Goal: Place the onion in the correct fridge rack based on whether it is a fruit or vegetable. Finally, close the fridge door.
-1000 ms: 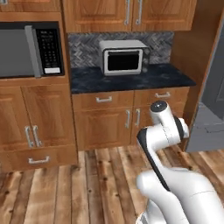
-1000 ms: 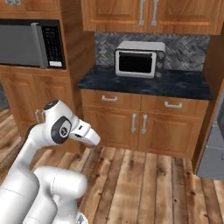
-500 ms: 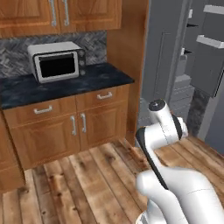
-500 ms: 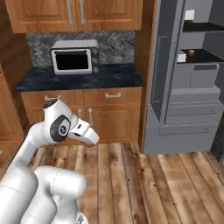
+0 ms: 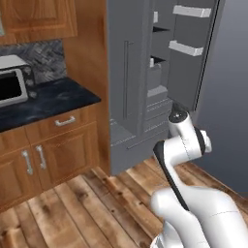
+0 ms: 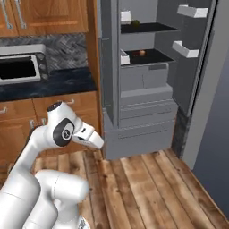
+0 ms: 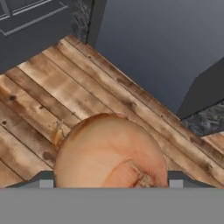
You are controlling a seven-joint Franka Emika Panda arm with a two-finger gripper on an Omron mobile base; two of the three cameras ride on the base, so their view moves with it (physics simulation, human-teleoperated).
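Note:
The onion (image 7: pixel 109 148), a smooth tan-brown ball, sits between my gripper's (image 7: pixel 110 178) two fingertips in the hand view, held above the wooden floor. The gripper is shut on it. My arm is folded low in front of the base, its hand (image 6: pixel 88 137) well short of the fridge. Ahead the fridge stands open. Its upper fridge rack (image 6: pixel 150 28) carries a dark olive item (image 6: pixel 135 21), and the lower rack (image 6: pixel 152 57) carries a small orange-red ball (image 6: pixel 142 53). The fridge door (image 6: pixel 203 85) is swung open on the right, with white bins (image 6: pixel 185 49) on its inner face.
A dark counter (image 5: pixel 43 101) with a toaster oven (image 6: pixel 20 67) runs along the left, with wooden cabinets (image 5: pixel 53 150) below and above it. The fridge's closed left door has a vertical bar handle (image 5: pixel 127 80). Wooden floor (image 6: pixel 147 188) lies between me and the fridge.
The whole picture has shifted: the base has turned right, from the counter and microwave to the open fridge. The arm keeps its folded pose.

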